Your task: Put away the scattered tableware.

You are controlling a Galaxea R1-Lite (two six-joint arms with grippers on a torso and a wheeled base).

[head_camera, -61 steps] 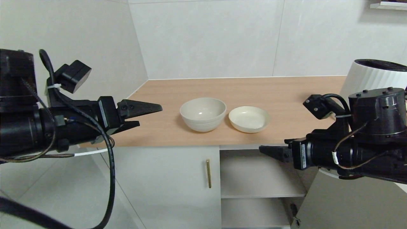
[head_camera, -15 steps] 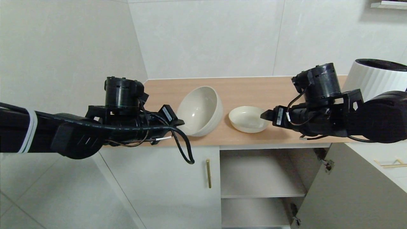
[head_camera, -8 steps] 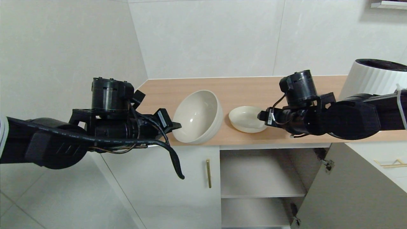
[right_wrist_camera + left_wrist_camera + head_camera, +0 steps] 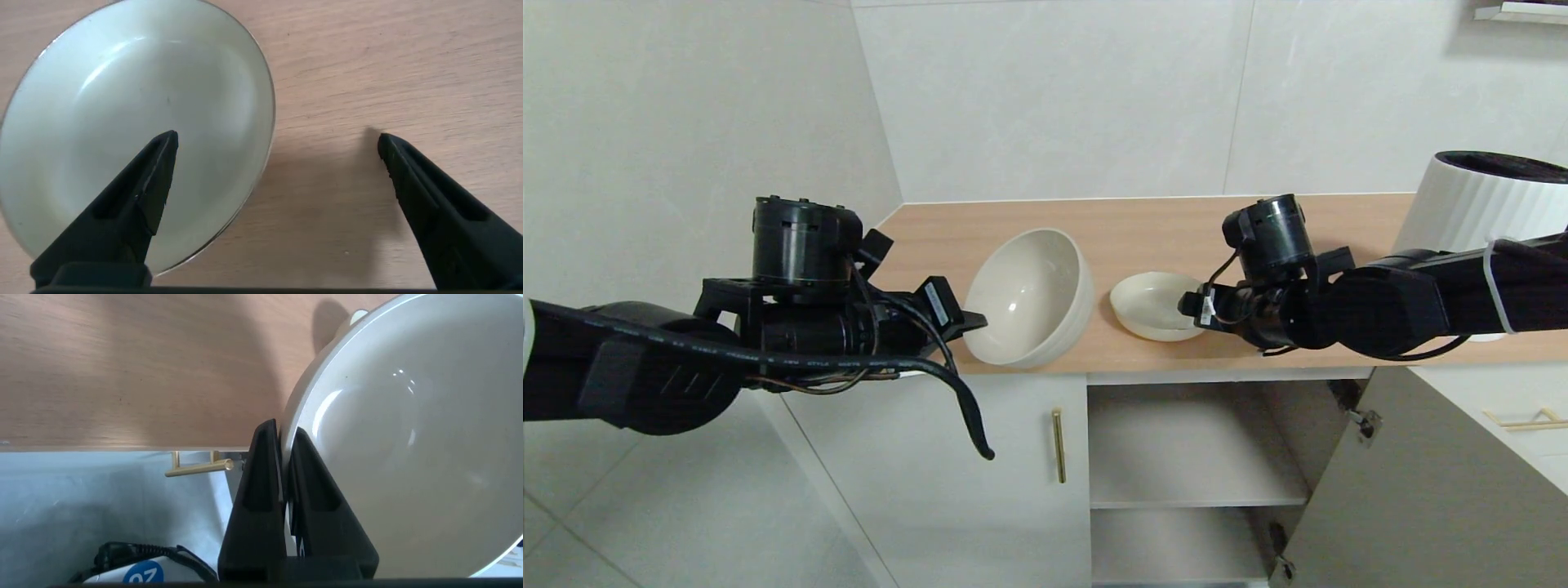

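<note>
Left gripper (image 4: 974, 320), in from 9 o'clock, has its jaws pinched on the bowl (image 4: 1033, 298) rim; right gripper (image 4: 1187, 305), from 3 o'clock, jaws spread.

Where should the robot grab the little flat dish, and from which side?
Probably by its thin raised rim, on the side facing the right gripper. The dish lies flat and shallow on the counter, so only the rim offers a hold: one finger inside, one outside. The open gripper straddles that edge.
</note>
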